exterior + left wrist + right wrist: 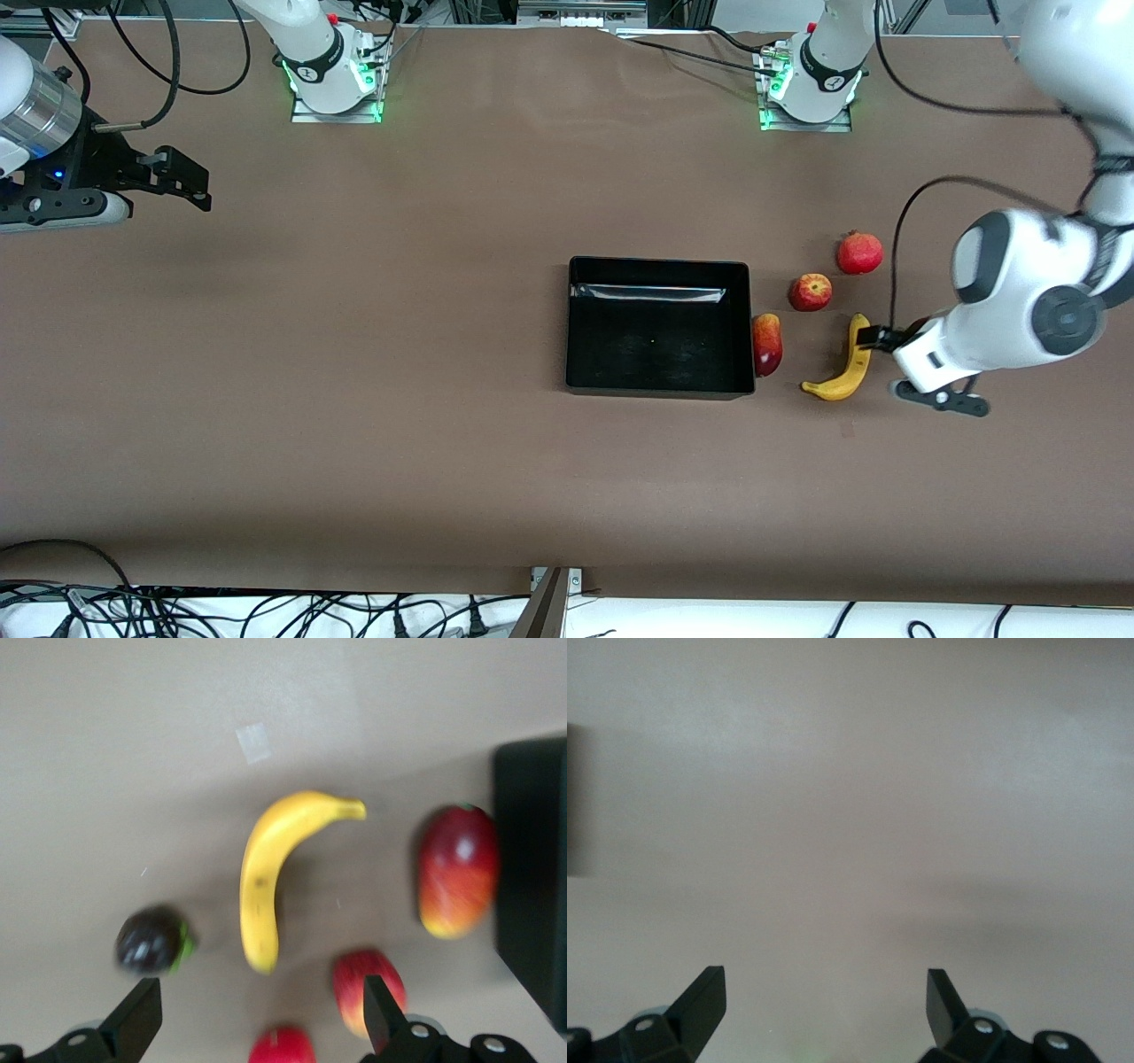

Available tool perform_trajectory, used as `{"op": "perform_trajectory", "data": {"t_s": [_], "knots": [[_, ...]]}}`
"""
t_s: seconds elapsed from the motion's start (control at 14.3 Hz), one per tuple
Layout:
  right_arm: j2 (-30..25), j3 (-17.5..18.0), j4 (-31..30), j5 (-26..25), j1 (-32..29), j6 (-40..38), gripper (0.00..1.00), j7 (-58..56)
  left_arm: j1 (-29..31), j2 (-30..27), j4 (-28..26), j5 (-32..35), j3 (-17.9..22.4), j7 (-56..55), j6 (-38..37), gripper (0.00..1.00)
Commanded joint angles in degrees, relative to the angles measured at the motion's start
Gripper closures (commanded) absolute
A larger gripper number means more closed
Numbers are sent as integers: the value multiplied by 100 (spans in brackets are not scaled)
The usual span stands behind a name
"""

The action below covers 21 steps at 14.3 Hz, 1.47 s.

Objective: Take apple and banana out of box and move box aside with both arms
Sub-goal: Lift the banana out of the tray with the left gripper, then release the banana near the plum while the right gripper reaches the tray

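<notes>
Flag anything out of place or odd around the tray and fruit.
All the fruit lies outside the empty black tray: banana, apple, a mango-like fruit touching the tray's wall. Nothing is spilled or damaged.

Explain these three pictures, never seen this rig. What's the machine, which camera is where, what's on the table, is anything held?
Two white robot arms, bases along the table's top edge in the overhead front view. The other two pictures come from cameras on each wrist, looking past the black fingers.

On the brown table: an empty black box, a mango-like red-yellow fruit against its wall, an apple, a round red fruit, a banana, plus a small dark fruit seen only from the left wrist.

The left gripper hangs open over the banana, holding nothing. The right gripper waits open over bare table.
</notes>
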Motion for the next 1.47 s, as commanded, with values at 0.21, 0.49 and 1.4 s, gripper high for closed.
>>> {"op": "perform_trajectory", "data": {"t_s": [0.21, 0.49, 1.4], "knots": [[330, 65, 150, 2, 79, 397, 0, -67, -32, -753, 1248, -60, -180, -663, -1679, 0], [594, 73, 89, -42, 369, 348, 0, -94, -898, -2089, 48, -673, 1080, -1048, -911, 0], [2667, 109, 150, 1039, 2423, 2761, 0, 2926, -1377, -2672, -818, -763, 1631, -927, -395, 0]]}}
